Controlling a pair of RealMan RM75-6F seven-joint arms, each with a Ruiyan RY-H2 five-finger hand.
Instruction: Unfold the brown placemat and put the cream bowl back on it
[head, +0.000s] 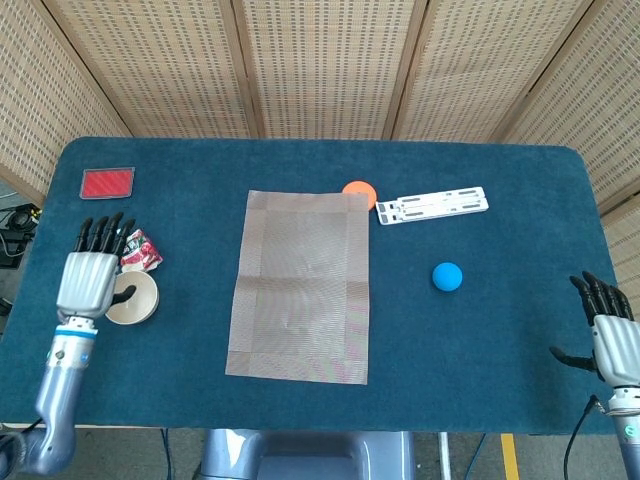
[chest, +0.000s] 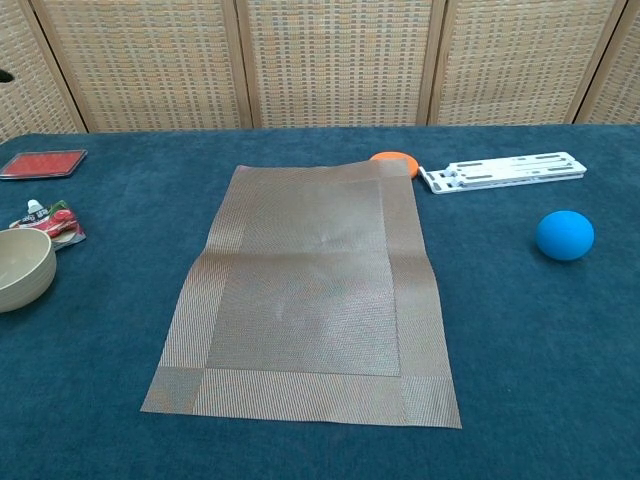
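Brown placemat (head: 303, 284) is lying flat and fully open at centre frame in the head view, long axis running up-down, w/ a faint crease across its middle; its upper right corner just overlaps the orange disc (head: 359, 192). So I judge the unfold part done. What's left is the bowl. Cream bowl (chest: 22, 268) sits at the left edge in the chest view, well apart from the mat, upright, nothing in it as far as I can see. In the head view my left hand (head: 90, 275) is over the bowl's left side at lower left of frame, fingers straight and spread, pointing up-frame, holding nothing; can't tell if the thumb touches the rim. Right hand (head: 607, 330) is at the lower right corner, over the table edge, fingers apart, nothing in it. Next I'd need to get a hold on the bowl rim w/ the left and carry it right onto the mat's middle, approx. Other stuff: red packet (head: 137, 251) just above the bowl, red card (head: 107, 183) in the upper left, white slotted plate (head: 432, 205) right of the disc, blue ball (head: 447, 276) right of the mat, all on the blue table (head: 500, 330).
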